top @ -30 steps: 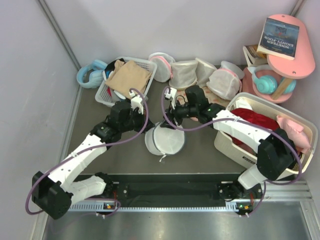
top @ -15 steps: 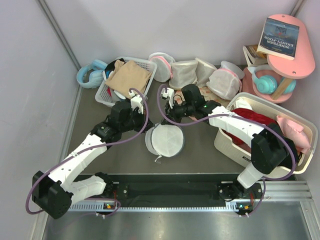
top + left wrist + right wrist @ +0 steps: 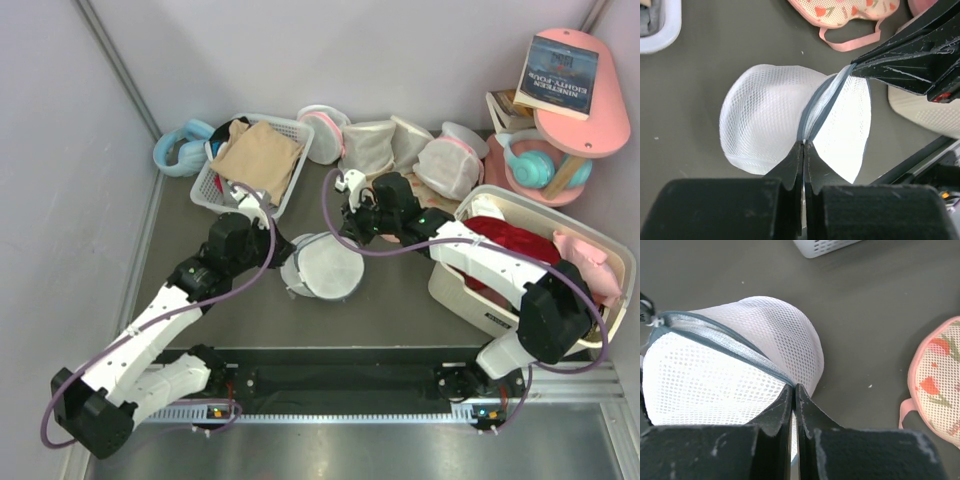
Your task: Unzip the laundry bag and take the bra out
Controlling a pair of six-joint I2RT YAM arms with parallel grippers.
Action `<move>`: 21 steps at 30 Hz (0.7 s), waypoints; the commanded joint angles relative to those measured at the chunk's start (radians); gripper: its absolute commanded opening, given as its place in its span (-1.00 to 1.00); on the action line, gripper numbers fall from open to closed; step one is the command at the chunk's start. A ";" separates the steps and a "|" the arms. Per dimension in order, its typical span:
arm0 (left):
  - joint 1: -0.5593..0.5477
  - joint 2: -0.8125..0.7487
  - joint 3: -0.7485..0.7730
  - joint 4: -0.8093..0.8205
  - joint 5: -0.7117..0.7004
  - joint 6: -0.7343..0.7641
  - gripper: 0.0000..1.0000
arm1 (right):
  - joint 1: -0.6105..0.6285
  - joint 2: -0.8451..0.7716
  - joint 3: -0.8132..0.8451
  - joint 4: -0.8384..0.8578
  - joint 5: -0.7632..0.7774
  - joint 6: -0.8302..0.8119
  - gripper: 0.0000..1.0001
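Note:
The laundry bag (image 3: 325, 268), a round white mesh pouch with a grey zipper rim (image 3: 822, 102), is held up above the dark table between both arms. My left gripper (image 3: 804, 145) is shut on the near end of that rim; from above it sits at the bag's left edge (image 3: 285, 266). At the bag's far right edge, my right gripper (image 3: 794, 387) is shut on the rim too, with its black fingers (image 3: 900, 65) showing in the left wrist view. The zipper line (image 3: 725, 347) is stretched taut between the two grips. The bra is hidden.
A white slatted basket (image 3: 287, 180) with tan cloth stands at the back left, blue headphones (image 3: 183, 147) beside it. Pink-trimmed mesh bags (image 3: 400, 150) line the back. A white bin (image 3: 470, 300) with a red garment is on the right, close to the right arm.
The right gripper has shut on the bag's rim. The left arm has drawn back toward the near left, and the bag has shifted slightly left with it.

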 commanded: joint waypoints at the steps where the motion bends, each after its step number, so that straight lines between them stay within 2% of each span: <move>1: 0.003 -0.056 -0.050 -0.031 -0.062 -0.098 -1.00 | -0.012 -0.026 -0.002 -0.009 0.156 0.003 -1.00; 5: 0.003 -0.082 -0.082 -0.094 -0.148 -0.144 -1.00 | -0.013 -0.021 -0.004 -0.027 0.187 0.017 -1.00; 10: 0.003 -0.102 -0.124 -0.075 -0.144 -0.175 -1.00 | -0.013 -0.023 0.008 -0.040 0.178 0.018 -1.00; 14: 0.004 -0.068 -0.139 -0.063 -0.168 -0.184 -1.00 | -0.004 -0.001 0.102 -0.124 0.129 0.022 -1.00; 21: 0.016 0.032 -0.107 -0.019 -0.222 -0.235 -1.00 | 0.045 0.023 0.234 -0.210 0.176 0.057 -1.00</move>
